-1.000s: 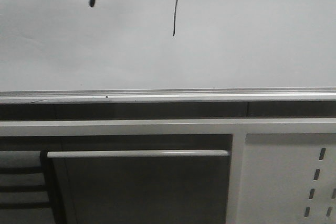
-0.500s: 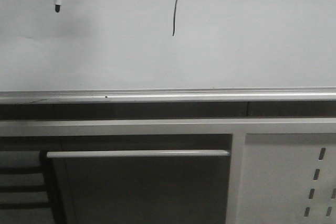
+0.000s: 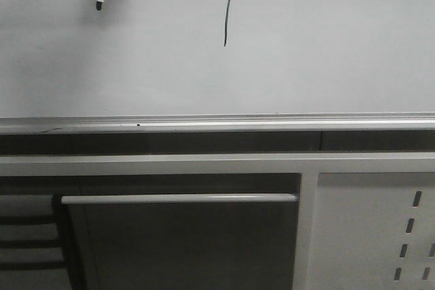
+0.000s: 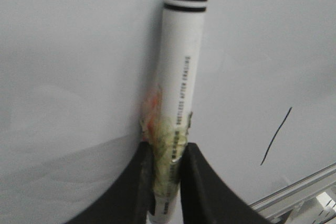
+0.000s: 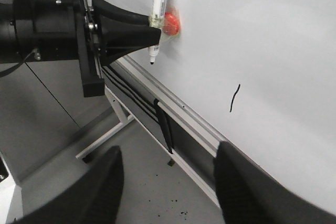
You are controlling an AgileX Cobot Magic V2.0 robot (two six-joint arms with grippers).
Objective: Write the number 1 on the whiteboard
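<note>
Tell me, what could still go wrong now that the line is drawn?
The left hand holds the uncapped marker close to the whiteboard, so a drift could leave a stray mark. Its tip sits left of the 1; swinging back might smear it. The grip looks narrow, so the marker might slip.

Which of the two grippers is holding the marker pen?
The left gripper: its dark fingers clamp the white marker pen near the whiteboard. The right gripper is open and empty.
</note>
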